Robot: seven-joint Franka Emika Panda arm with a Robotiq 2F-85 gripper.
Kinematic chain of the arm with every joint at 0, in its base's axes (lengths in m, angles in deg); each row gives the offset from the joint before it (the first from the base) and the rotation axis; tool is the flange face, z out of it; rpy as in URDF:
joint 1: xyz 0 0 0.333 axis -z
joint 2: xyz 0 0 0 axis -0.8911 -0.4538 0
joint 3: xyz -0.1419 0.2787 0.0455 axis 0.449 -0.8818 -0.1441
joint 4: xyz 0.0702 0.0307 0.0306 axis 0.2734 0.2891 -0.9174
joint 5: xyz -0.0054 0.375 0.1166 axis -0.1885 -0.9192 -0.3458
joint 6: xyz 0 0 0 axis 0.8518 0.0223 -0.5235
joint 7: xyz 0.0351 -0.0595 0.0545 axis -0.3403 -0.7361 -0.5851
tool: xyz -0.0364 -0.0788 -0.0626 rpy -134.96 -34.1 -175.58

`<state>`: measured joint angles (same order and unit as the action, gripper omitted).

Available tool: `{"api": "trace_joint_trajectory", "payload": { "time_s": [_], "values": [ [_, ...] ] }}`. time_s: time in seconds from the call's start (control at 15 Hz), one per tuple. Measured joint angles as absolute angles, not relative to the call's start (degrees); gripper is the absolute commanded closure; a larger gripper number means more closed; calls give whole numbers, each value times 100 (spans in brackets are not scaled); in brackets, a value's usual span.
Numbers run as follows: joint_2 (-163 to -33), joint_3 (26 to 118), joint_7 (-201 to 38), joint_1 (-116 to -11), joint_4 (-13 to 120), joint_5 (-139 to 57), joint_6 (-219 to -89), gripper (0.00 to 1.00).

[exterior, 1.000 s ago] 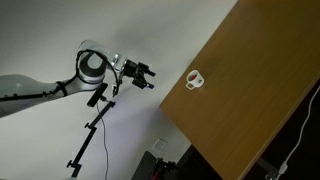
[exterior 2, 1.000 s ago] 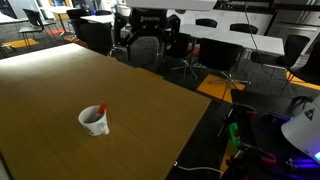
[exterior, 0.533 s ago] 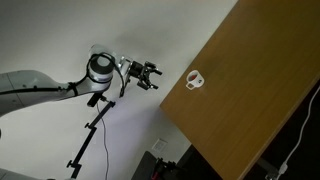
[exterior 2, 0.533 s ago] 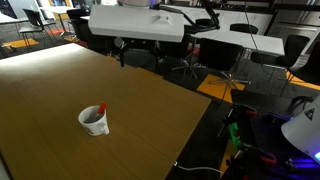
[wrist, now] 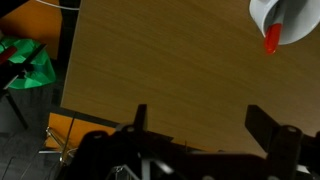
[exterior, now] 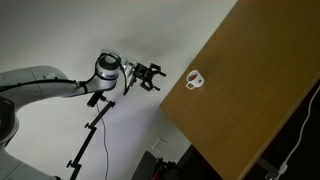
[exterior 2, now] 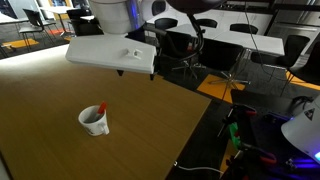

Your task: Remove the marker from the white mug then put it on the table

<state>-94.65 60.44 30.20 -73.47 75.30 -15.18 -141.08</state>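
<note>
The white mug (exterior 2: 95, 121) stands on the light-brown wooden table (exterior 2: 50, 85), with the red marker (exterior 2: 101, 110) leaning out of its rim. In an exterior view the mug (exterior: 195, 79) sits near the table's edge (exterior: 260, 95), and my gripper (exterior: 152, 75) hangs off that edge, a short way from the mug, open. In the wrist view my gripper (wrist: 205, 122) is open and empty over the tabletop (wrist: 150, 70). The mug (wrist: 290, 18) and the marker's red end (wrist: 272, 38) show at the top right corner, well apart from the fingers (wrist: 270, 125).
My white arm link (exterior 2: 110, 52) reaches over the table's far side. Office chairs and desks (exterior 2: 225, 45) stand beyond the table. A green object (wrist: 30, 65) and cables lie on the floor past the table edge. A black stand (exterior: 90, 135) is below the arm.
My arm has come down a little and turned, and its white link now hangs over the table's far side. The mug and marker have not moved.
</note>
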Motion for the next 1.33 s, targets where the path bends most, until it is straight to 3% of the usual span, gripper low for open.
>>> {"api": "trace_joint_trajectory", "payload": {
  "time_s": [1.33],
  "values": [
    [-11865,6569,4307,-8153,5123,-743,-12711,0]
  ]
}}
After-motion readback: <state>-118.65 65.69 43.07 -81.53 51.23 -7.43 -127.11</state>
